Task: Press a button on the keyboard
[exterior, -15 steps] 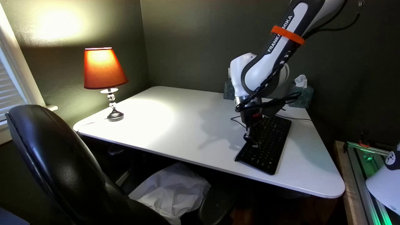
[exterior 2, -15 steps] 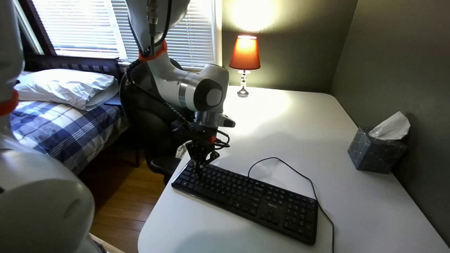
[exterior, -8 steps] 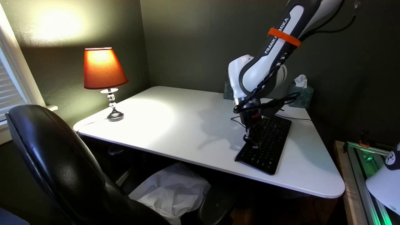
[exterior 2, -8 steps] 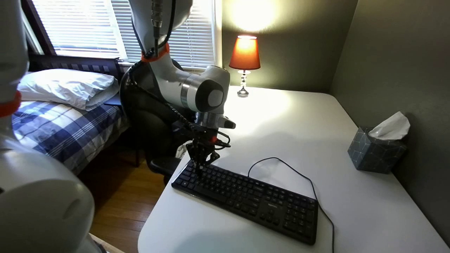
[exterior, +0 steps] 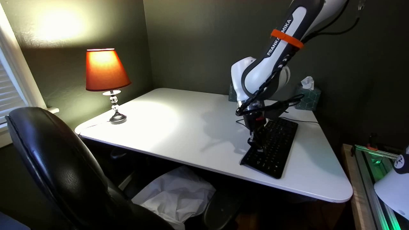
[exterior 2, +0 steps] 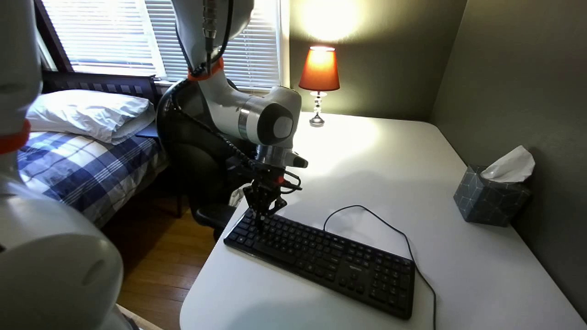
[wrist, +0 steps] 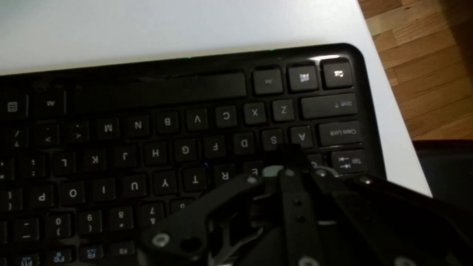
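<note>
The black keyboard (exterior: 281, 143) lies on the white desk in both exterior views (exterior 2: 330, 260). Its keys fill much of the wrist view (wrist: 155, 152), with letters upside down. My gripper (wrist: 290, 153) is shut with nothing visible between the fingers, which meet in a dark tip. It points down at the letter keys, near the S key (wrist: 272, 139) and the A key (wrist: 301, 136); the key between Q and E is hidden behind the tip. In both exterior views the gripper (exterior: 260, 149) is low over the keyboard end nearest the chair (exterior 2: 260, 222). I cannot tell whether the tip touches a key.
The keyboard's cable (exterior 2: 390, 225) curves over the desk (exterior 2: 403, 151). A tissue box (exterior 2: 493, 195) stands by the wall. A lit lamp (exterior: 107, 72) stands at the desk's far end from the arm. A black chair (exterior: 57, 166) stands at the desk's edge.
The arm's upper links have shifted slightly down and toward the lamp side. The gripper tip stays over almost the same keys, and the keyboard has not moved.
</note>
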Motion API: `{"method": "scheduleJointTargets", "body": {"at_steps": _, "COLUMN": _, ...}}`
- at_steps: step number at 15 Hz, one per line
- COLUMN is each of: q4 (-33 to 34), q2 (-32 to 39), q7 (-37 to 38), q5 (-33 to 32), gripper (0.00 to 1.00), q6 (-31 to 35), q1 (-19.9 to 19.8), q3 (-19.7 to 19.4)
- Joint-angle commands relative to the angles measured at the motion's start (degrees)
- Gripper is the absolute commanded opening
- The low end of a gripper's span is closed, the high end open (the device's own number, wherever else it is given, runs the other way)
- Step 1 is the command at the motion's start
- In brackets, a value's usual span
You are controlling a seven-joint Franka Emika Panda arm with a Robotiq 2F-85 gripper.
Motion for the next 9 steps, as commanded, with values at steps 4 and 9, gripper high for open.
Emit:
{"method": "scheduleJointTargets", "body": {"at_steps": 4, "q4": 2.3, "q2": 2.2, "q7": -0.7, "q5": 0.8, "gripper": 0.0, "q6": -2.2, "q1": -0.5, "q3": 0.5}}
{"method": "scheduleJointTargets", "body": {"at_steps": 9, "q4": 2.7, "q2": 2.4, "q7": -0.7, "q5": 0.8, "gripper": 0.0, "q6": -2.7, "q1": -0.6, "q3": 0.4}}
